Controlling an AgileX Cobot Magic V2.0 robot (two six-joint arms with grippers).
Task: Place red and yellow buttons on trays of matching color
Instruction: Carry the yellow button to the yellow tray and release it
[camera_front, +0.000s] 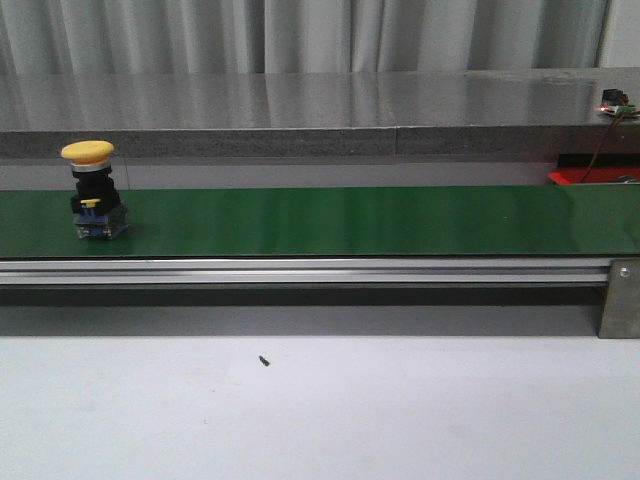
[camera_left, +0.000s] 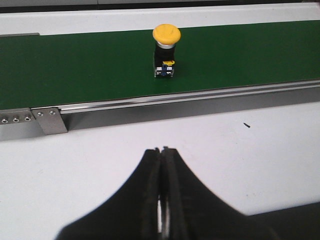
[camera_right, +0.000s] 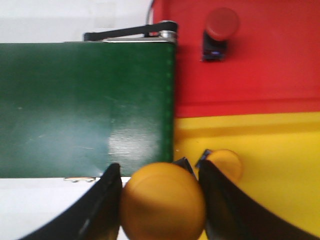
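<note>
A: Where are the buttons?

B: One yellow button stands upright on the green belt, towards its left end in the front view. The left wrist view shows the same one, yellow cap on a black body, well beyond the left hand.

A: And that hand?

B: Its two dark fingers are pressed together with nothing between them, over the white bench, on the near side of the belt's metal rail.

A: The right hand?

B: The right hand has a second yellow button between its fingers; the cap fills the gap and both fingers sit against it. It hangs by the belt's end, at the edge of the yellow tray.

A: Anything on the trays?

B: A third yellow button lies on the yellow tray, just beside one finger of the right hand. A red button sits on the red tray. The two trays lie edge to edge past the end of the belt. In the front view only a thin red sliver shows at the far right, behind the belt.

A: Anything else?

B: A small dark speck on the bench.
</note>
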